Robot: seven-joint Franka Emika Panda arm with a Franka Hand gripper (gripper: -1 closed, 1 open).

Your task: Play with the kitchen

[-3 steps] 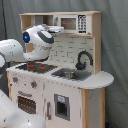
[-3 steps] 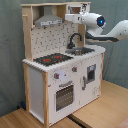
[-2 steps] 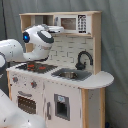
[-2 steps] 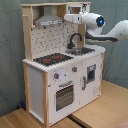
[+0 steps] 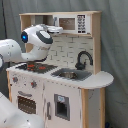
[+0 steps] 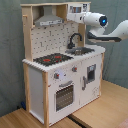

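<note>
The kitchen (image 5: 65,95) (image 6: 50,75) is a white and pale-wood toy unit with a black-red hob (image 5: 35,66) (image 6: 52,59), a black faucet (image 5: 83,59) (image 6: 75,39) over the sink (image 5: 70,75) (image 6: 82,50), an oven door (image 5: 25,104) (image 6: 64,96), a grey hood (image 6: 48,19) and a small upper microwave (image 5: 70,24) (image 6: 76,9). My gripper (image 5: 56,29) (image 6: 75,18) is held high, at the handle of the microwave door, above the counter. The white wrist hides the hood in the first exterior view.
A grey curtain (image 5: 114,45) hangs behind the kitchen. In the second exterior view the unit stands on wooden tabletops (image 6: 100,112). My arm's white links fill the first exterior view's lower left (image 5: 10,112).
The arm has barely moved; the hand stays by the microwave's door handle over the last second.
</note>
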